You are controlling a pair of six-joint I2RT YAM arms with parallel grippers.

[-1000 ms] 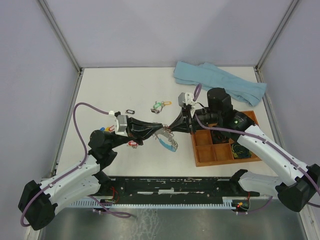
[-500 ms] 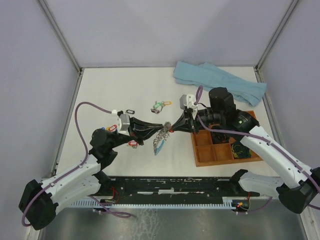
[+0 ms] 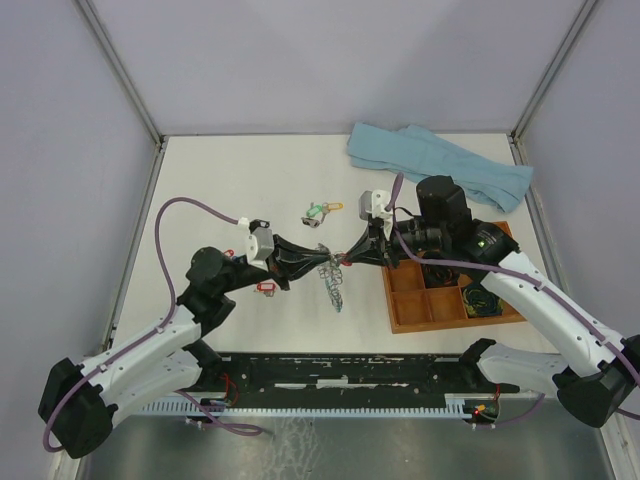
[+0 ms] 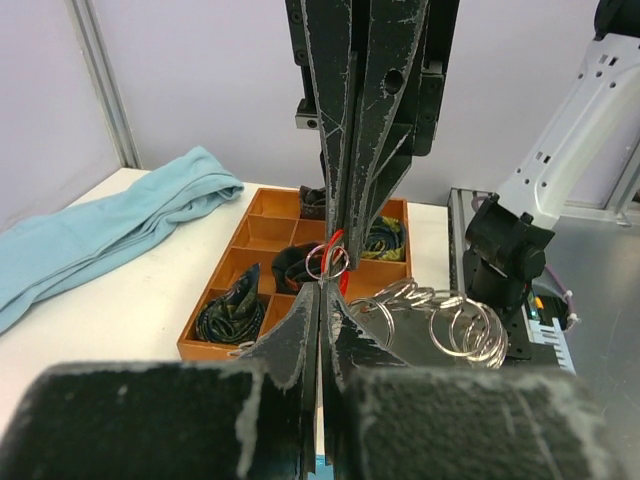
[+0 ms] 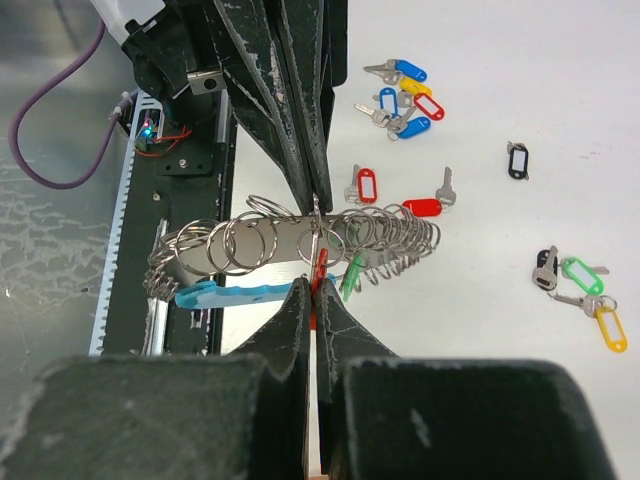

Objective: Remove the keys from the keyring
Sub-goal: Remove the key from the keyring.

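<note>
Left gripper (image 3: 320,262) and right gripper (image 3: 352,254) meet tip to tip over mid-table, both pinched fully closed. Between the tips is a red key (image 5: 320,268), its red tag running into the right gripper's closed fingers. The left gripper's tips close on the keyring (image 5: 260,240), right at the small ring carrying that key. The exact metal under each pad is hard to make out, so both grips read as likely, not certain. The keyring is off the table, its long axis crosswise to the line joining the two grippers. In the right wrist view it stretches side to side, a row of split rings above and the blue arc (image 5: 230,295) below. From the top it droops from the pinch point toward the near edge. A green tag (image 5: 352,277) hangs on it just beside the red one. Judgement: the coming move turns on that joining line. The key sits at the right gripper's tip, and the keyring's bulk hangs below and nearward of both tips, so parting along the line would work the key off its ring. The right arm is nearer the key, the left nearer the ring. Outward: loose keys (image 5: 403,95) lie scattered on the table on the left arm's side, a tray (image 3: 391,300) sits under the right arm, and a towel (image 3: 440,165) lies at the far right.
</note>
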